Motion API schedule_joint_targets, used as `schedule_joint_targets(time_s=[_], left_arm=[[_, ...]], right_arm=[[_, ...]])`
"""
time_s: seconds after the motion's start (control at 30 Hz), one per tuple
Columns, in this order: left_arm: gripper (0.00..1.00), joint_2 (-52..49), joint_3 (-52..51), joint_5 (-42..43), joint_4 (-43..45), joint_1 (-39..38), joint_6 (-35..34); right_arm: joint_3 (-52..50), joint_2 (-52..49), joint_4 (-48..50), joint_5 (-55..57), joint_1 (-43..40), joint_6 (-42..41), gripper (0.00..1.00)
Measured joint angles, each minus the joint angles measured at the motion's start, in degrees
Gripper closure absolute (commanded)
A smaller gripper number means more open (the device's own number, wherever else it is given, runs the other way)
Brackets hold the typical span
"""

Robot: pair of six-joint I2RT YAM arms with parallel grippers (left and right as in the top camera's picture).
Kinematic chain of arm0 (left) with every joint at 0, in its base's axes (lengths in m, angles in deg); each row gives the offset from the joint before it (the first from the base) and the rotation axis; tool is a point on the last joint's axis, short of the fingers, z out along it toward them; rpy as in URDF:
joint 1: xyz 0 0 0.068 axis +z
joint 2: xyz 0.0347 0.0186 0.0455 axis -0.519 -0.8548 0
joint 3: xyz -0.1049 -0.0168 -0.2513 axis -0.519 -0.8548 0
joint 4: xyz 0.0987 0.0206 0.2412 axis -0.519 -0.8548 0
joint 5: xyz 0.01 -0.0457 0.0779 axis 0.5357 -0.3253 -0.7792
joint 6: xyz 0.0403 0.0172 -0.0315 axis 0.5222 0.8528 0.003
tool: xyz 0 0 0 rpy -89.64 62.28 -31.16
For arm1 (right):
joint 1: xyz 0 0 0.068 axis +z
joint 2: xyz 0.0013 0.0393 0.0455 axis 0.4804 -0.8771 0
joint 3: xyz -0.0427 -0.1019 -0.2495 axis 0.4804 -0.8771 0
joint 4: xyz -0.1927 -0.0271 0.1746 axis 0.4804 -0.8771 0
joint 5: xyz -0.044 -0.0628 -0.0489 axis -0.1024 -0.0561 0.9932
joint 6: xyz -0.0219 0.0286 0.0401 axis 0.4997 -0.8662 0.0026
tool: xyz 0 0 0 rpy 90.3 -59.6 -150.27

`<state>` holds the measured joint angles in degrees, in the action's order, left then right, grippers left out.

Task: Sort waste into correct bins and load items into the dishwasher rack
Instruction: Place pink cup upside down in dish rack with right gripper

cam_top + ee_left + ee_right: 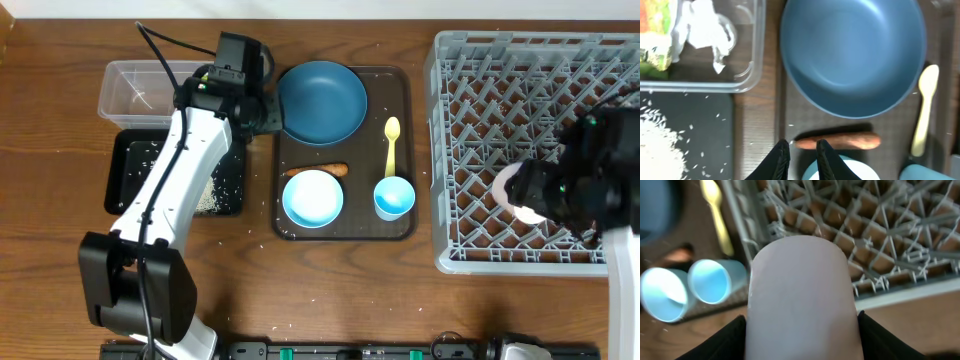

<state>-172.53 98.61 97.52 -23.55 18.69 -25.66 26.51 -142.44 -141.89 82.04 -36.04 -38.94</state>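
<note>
pink-and-white cup [515, 190]: is held above the lattice floor of the dishwasher rack [437, 150], which stands just right of the serving tray [400, 90]. It is judged to be carried there for setting down among the pegs.
right end effector [802, 347]: is clenched on the cup's body, with one finger at each side. The cup's mouth is not shown in the wrist view, so which way up it is held cannot be told.
carrot [837, 141]: is left lying on the serving tray, between the large dark blue bowl [322, 100] and the small pale blue bowl [312, 198]. It is judged to be the one piece of waste not yet binned.
left end effector [802, 157]: is hung over the serving tray's left part, just beside the large dark blue bowl's left rim. The fingers are drawn almost together with only a slit between them, and nothing is gripped. A wider opening is judged to be needed before the carrot can be taken.
wrapper [660, 40]: is seen inside the clear tub [115, 95], left of the serving tray, so it is taken as sorted.
rice [660, 145]: is heaped in the black tray [125, 185], left of the serving tray. A few grains are scattered on the bench [60, 260].
light blue cup [394, 197] and spoon [392, 145]: are kept on the serving tray's right side, nearest the rack, and are not yet loaded.
</note>
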Motion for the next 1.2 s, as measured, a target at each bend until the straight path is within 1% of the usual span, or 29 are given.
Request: schedule_joint_targets(time_s=[0.17,0.37,0.57,0.9,1.07,1.2], left_arm=[[0.78,-0.13,-1.53,-2.62,-0.59,0.00,0.00],[0.78,-0.15,-2.71,-4.13,-0.59,0.00,0.02],[0.78,-0.15,-2.80,-4.81,-0.57,0.00,0.02],[0.78,-0.15,-2.80,-4.83,-0.57,0.00,0.02],[0.78,-0.15,-2.80,-4.83,-0.59,0.00,0.02],[0.78,-0.15,-2.80,-4.83,-0.61,0.00,0.02]], right_arm=[[0.00,-8.33,-1.09,0.33,0.39,0.17,0.38],[0.00,-15.13,-0.63,-0.11,2.73,0.66,0.38],[0.00,-17.86,1.40,-0.20,4.66,0.83,0.37],[0.00,-21.79,4.57,0.15,4.79,1.03,0.37],[0.00,-22.77,4.66,0.28,5.46,1.29,0.37],[0.00,-24.72,4.61,0.46,6.16,1.44,0.34]])
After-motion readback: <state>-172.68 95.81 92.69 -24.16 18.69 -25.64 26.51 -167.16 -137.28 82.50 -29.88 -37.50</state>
